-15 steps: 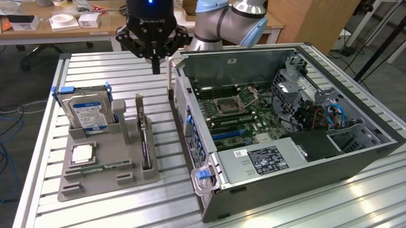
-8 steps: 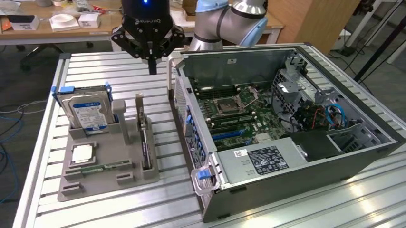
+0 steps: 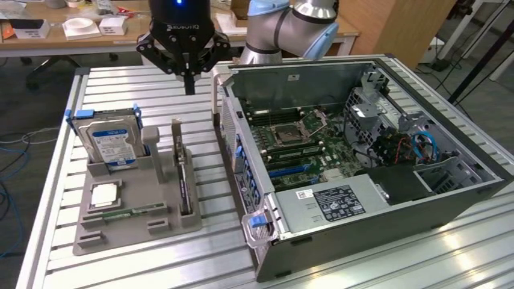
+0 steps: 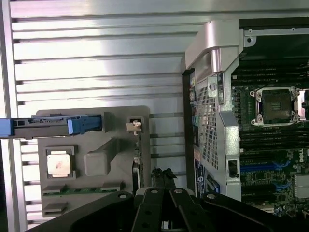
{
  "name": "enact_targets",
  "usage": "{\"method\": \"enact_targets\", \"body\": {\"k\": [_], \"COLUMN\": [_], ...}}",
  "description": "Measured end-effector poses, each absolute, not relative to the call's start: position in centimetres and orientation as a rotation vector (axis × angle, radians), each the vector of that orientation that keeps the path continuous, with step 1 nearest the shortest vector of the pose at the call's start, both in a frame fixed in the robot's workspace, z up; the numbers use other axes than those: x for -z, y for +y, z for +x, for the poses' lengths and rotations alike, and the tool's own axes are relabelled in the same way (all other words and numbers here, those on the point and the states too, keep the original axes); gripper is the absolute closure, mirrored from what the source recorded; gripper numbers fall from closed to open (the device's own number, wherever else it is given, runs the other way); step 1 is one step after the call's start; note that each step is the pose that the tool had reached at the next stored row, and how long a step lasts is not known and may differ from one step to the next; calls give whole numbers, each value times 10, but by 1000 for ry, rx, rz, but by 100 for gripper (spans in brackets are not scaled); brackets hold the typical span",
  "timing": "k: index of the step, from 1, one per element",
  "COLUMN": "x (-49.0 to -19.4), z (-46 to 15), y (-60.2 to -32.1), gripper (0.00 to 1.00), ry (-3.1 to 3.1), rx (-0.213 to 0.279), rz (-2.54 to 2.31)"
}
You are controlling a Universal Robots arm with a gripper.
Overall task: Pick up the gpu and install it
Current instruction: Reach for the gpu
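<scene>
Exterior view: the black claw (image 3: pixel 190 87) hangs clenched, empty. Below it the thin gpu card (image 3: pixel 185 180) with silver bracket stands edgewise, its long axis running away from the claw.

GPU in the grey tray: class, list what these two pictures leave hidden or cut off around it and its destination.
- Exterior view: the gpu stands edge-on in the grey tray, so its faces are hidden.
- Wrist view: the gripper covers one end of the gpu.
- Wrist view: the picture's edge cuts off the motherboard.
</scene>
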State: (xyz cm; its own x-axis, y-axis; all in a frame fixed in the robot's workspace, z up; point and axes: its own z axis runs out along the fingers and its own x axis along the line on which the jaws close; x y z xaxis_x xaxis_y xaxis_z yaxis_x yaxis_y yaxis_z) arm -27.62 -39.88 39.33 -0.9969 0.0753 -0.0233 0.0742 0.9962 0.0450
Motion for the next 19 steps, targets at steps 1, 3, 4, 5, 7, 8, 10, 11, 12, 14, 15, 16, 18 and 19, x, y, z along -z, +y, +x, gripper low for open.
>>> {"method": "enact_targets", "body": {"k": [1,3,4,5,7,8,10,11,12,14,15,16,18,19], "x": [-393,-393,-393,-393,-393,-393,-393,-393,-393,-393,-393,-393,-393,-393], "z": [-277,-279,-279,-280,-282,-282,-284,-285,-285,-287,-287,-288,-290,-290], "y": [-399,-399,-399,-399,-399,-399,-399,-399,-399,-399,-399,-399,-399,-399], "gripper": [89,89,89,89,89,89,89,89,89,89,89,89,89,89], "ry": [3114,3114,3114,3114,3114,3114,3114,3114,3114,3114,3114,3114,3114,3114], "rx": [-69,-69,-69,-69,-69,-69,-69,-69,-69,-69,-69,-69,-69,-69], "rz": [117,117,117,117,117,117,117,117,117,117,117,116,116,117]}}
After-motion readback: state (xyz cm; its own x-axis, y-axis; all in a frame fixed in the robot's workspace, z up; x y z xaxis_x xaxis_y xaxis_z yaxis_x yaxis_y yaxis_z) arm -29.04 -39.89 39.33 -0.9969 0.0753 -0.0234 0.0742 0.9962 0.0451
